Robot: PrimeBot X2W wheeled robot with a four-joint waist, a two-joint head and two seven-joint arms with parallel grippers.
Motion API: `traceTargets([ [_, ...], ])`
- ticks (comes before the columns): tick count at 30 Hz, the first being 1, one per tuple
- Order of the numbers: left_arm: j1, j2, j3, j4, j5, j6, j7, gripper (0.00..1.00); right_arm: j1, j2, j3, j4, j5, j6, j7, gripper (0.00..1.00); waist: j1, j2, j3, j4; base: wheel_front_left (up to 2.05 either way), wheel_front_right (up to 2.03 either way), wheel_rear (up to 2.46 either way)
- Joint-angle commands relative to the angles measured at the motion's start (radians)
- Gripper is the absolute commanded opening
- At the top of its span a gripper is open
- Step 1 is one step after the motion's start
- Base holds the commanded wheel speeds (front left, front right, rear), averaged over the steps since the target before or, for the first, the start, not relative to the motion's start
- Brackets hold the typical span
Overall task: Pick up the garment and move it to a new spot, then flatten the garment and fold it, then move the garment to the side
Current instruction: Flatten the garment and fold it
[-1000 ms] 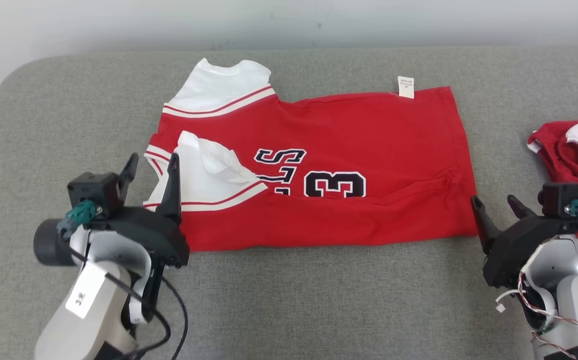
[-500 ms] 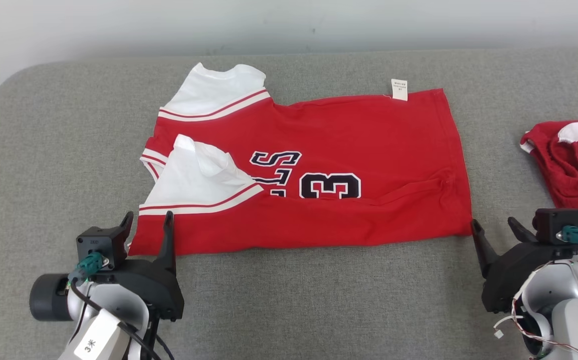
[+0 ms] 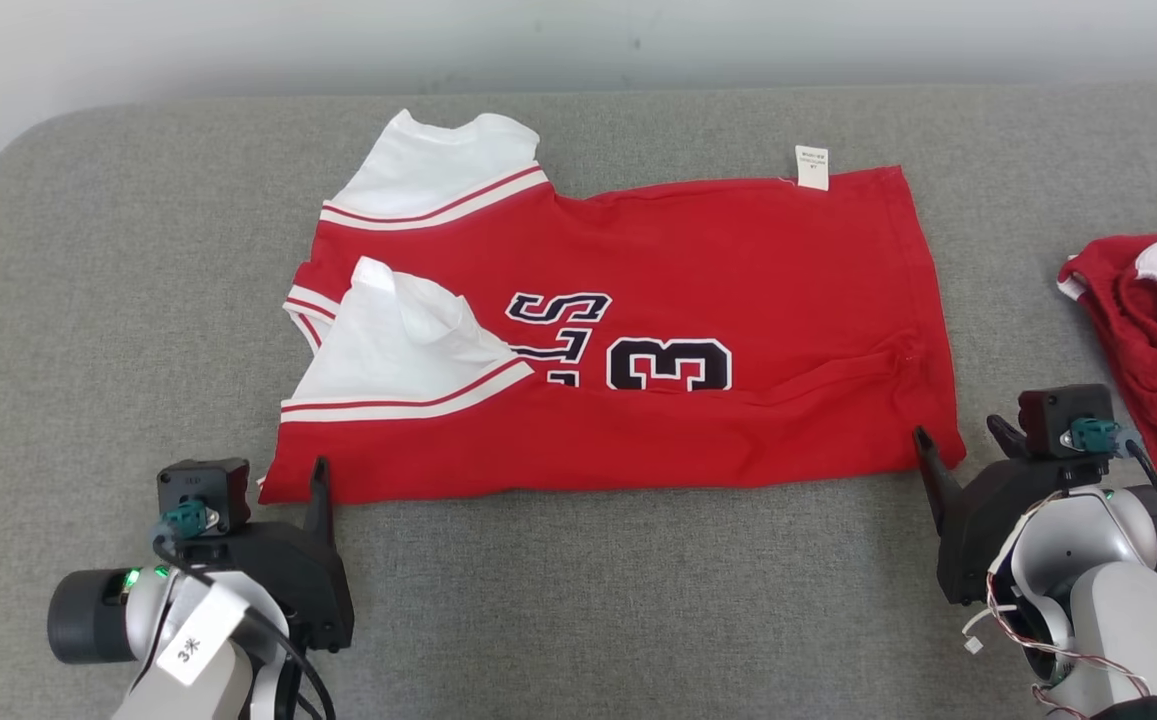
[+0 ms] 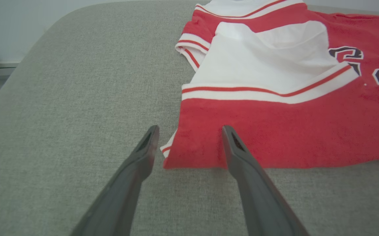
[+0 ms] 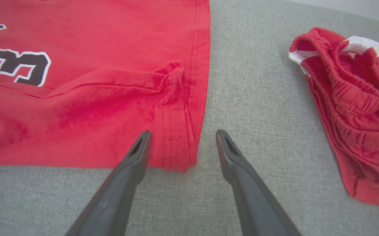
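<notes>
Garment (image 3: 638,330), a red jersey with white sleeves, lay flat on the middle of a grey padded table (image 3: 578,600), its long axis running left to right, sleeves and neck end to the left and hem to the right. Bare grey surface lay open along the near edge and to the left, with a narrower strip on the far side before the pale wall. To the right, a gap of bare table separated the hem from a crumpled red-and-white garment (image 3: 1153,330) at the table's right edge. The left gripper (image 4: 190,129) stood with its fingers spread at the jersey's near-left corner, one finger over the red cloth and the other over bare table. The right gripper (image 5: 183,132) stood likewise spread astride the near-right corner of the hem; whether any finger touched the cloth could not be told. Counted on the table: one flat jersey, one crumpled garment, two grippers. The jersey showed two white sleeves, the far one (image 3: 438,165) lying flat and the near one (image 3: 398,340) folded over the chest, and one small white label (image 3: 811,167) at its far edge
</notes>
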State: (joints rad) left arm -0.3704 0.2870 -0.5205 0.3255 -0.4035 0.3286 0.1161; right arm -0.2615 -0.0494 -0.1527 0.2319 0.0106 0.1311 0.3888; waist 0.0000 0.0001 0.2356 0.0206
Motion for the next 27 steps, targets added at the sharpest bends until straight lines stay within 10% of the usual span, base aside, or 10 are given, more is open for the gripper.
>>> traceTargets([
  [1,-0.012,0.009,0.000,0.009,0.003,0.006,0.010,1.00,-0.014,-0.003,0.001,0.003,-0.012,0.000,0.005,1.00,0.0000,-0.0001,0.003,0.001,0.00,0.00,0.00],
  [17,-0.032,0.012,-0.017,0.008,-0.020,0.002,0.074,1.00,-0.063,-0.003,0.027,0.004,-0.034,0.000,0.126,1.00,0.0000,-0.0001,0.026,0.000,0.00,0.00,0.00],
  [21,-0.036,0.013,-0.020,0.006,-0.027,0.003,0.084,1.00,-0.063,-0.003,0.039,0.012,-0.002,0.000,0.159,0.84,0.0000,-0.0001,0.029,0.002,0.00,0.00,0.00],
  [25,-0.037,0.015,-0.025,0.006,-0.031,0.001,0.102,0.70,-0.064,-0.003,0.039,0.016,0.008,0.000,0.186,0.76,0.0000,-0.0001,0.031,0.003,0.00,0.00,0.00],
  [27,-0.036,0.015,-0.029,0.005,-0.034,-0.006,0.109,0.46,-0.062,-0.003,0.035,0.016,0.008,0.000,0.194,0.49,0.0000,-0.0001,0.031,0.004,0.00,0.00,0.00],
])
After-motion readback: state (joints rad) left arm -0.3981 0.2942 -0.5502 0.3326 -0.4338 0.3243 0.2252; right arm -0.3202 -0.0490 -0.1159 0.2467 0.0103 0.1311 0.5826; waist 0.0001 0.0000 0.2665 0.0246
